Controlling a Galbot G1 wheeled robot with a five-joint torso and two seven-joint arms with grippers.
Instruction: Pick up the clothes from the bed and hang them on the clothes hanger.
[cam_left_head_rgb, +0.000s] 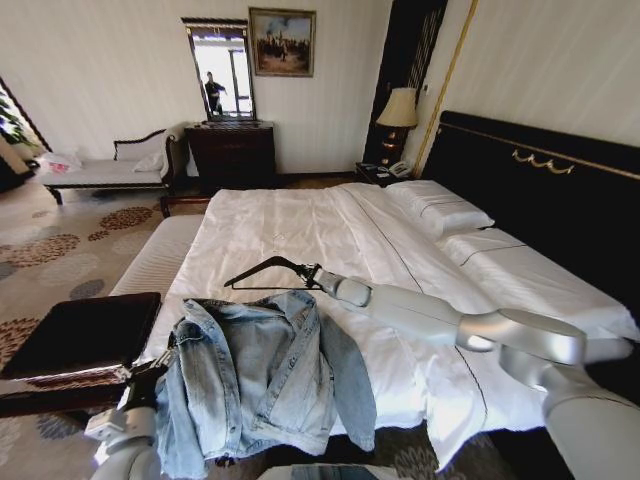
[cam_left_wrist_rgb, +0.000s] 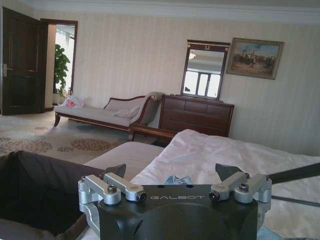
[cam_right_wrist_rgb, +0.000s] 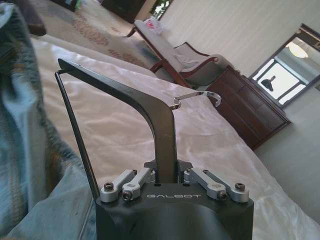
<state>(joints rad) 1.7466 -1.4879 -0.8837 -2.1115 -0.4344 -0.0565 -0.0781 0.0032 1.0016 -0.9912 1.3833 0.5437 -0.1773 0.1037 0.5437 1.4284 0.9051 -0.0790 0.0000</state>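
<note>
Hanging step under way: your right gripper (cam_right_wrist_rgb: 165, 172), clamped on the black hanger (cam_left_head_rgb: 268, 270), holds it just above the denim jacket's (cam_left_head_rgb: 255, 375) collar at the bed's (cam_left_head_rgb: 330, 225) foot, while your left gripper (cam_left_head_rgb: 148, 385) is open beside the jacket's edge; next, judged, thread a hanger arm into a shoulder.

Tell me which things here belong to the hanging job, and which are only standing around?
Belonging to the job:
- light-blue denim jacket, beside the left gripper
- thin black triangular hanger, clamped in the right gripper
- wide white-sheeted bed

Standing around:
- white-cushioned dark-wood daybed
- dark wooden dresser
- bedside lamp
- framed painting
</note>
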